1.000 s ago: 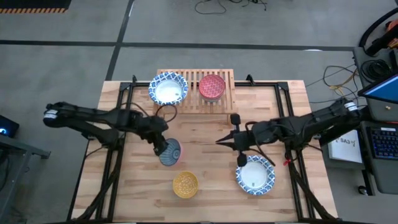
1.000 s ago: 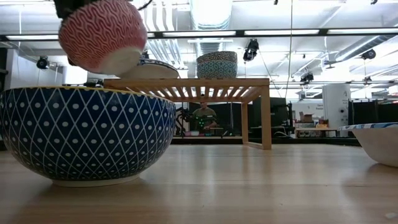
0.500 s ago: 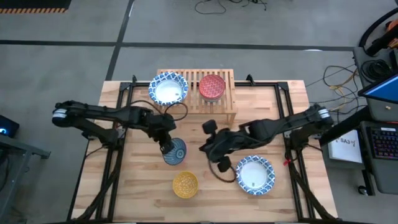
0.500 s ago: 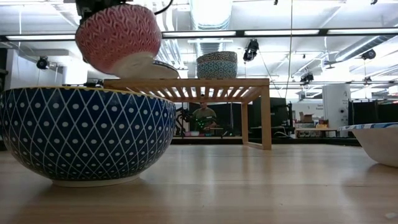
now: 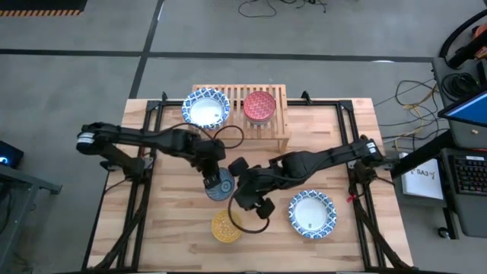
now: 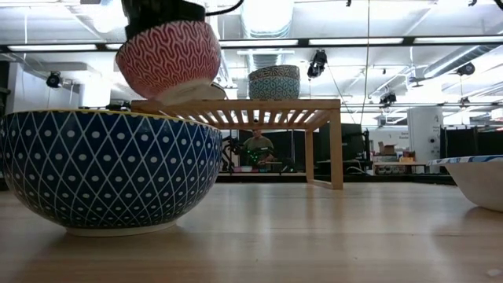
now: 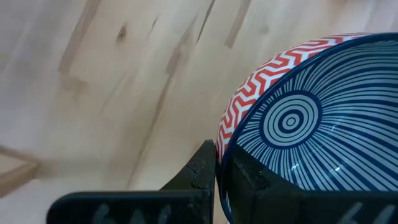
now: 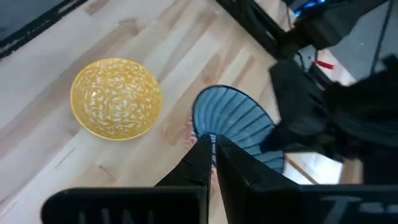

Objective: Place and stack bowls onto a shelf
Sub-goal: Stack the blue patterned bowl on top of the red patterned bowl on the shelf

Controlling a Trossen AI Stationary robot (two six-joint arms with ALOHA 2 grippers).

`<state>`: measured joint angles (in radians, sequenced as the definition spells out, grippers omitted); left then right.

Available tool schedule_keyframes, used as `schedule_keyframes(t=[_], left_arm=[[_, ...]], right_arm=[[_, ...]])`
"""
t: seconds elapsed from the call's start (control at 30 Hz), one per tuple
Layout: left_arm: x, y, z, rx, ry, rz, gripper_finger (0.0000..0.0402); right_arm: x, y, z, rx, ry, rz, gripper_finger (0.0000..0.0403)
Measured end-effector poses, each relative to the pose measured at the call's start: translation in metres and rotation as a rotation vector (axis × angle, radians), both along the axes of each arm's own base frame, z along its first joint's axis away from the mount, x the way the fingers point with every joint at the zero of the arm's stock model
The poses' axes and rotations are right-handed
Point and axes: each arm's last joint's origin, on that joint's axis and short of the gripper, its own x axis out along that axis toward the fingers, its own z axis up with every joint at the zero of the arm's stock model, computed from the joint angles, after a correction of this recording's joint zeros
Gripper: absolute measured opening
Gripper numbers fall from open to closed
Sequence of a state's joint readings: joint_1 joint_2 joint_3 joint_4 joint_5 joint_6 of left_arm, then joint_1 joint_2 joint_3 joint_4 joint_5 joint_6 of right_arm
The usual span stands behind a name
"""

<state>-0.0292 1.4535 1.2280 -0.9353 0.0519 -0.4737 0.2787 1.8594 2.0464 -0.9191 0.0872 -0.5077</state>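
Clamped on the rim of a small bowl point(image 5: 221, 183), red zigzag outside and blue-striped inside, the left gripper point(image 5: 211, 177) holds it in the air above the middle of the table point(image 5: 342, 137), one finger point(image 7: 200, 173) outside the wall and the other inside; the low view shows this bowl hanging clear of the wood, level with the top of the shelf point(image 6: 259, 110). Just beside it, the right gripper point(image 5: 245, 199) reaches in from the other side with its fingers point(image 8: 200, 158) pressed together and holding nothing, their tips close to the lifted bowl's rim. Near that gripper, toward the table's front edge, a yellow bowl point(image 5: 226, 226) sits on the wood, and a wide white bowl with a blue rim point(image 5: 312, 214) rests further right. On the shelf at the far edge stand another wide white bowl point(image 5: 205, 109) and, next to it, a stack topped by a red bowl point(image 5: 259, 106)
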Motion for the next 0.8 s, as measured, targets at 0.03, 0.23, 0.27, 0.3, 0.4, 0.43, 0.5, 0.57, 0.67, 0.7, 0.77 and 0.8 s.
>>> schedule_keyframes(t=[0.03,0.23,0.27,0.3,0.4,0.43,0.5,0.57,0.67,0.7,0.77,0.8], left_arm=[[0.001,0.0,0.002,0.004,-0.003,-0.008,0.0001],[0.01,0.0,0.007,0.036,-0.02,-0.038,0.0001],[0.011,0.0,0.008,0.038,-0.028,-0.043,0.0001],[0.011,0.0,0.008,0.04,-0.033,-0.047,0.0001],[0.011,0.0,0.008,0.041,-0.033,-0.049,0.0001],[0.011,0.0,0.007,0.041,-0.033,-0.049,0.0001],[0.012,0.0,0.008,0.041,-0.039,-0.049,0.0001],[0.012,0.0,0.008,0.04,-0.043,-0.049,0.0001],[0.011,0.0,0.006,0.04,-0.034,-0.048,0.0001],[0.011,0.0,0.005,0.039,-0.027,-0.049,0.0001],[0.01,0.0,0.004,0.037,-0.023,-0.051,0.0001],[0.011,0.0,0.004,0.028,-0.028,-0.069,0.0001]], right_arm=[[0.001,0.0,-0.001,0.006,0.012,0.007,0.0018],[0.004,-0.001,-0.009,0.042,0.055,-0.008,0.0073],[0.005,-0.001,-0.01,0.043,0.056,-0.012,0.0086],[0.005,-0.001,-0.01,0.043,0.055,-0.017,0.0097],[0.007,-0.001,-0.012,0.052,0.061,-0.032,0.0132],[0.008,-0.002,-0.014,0.053,0.062,-0.035,0.0143],[0.011,-0.002,-0.017,0.051,0.068,-0.038,0.0164],[0.015,-0.003,-0.022,0.041,0.074,-0.038,0.0181],[0.02,-0.006,-0.03,-0.023,0.085,-0.045,0.0197],[0.019,-0.006,-0.031,-0.034,0.09,-0.045,0.02],[0.02,-0.006,-0.032,-0.036,0.087,-0.032,0.0202],[0.02,-0.006,-0.031,-0.036,0.085,-0.026,0.0203]])
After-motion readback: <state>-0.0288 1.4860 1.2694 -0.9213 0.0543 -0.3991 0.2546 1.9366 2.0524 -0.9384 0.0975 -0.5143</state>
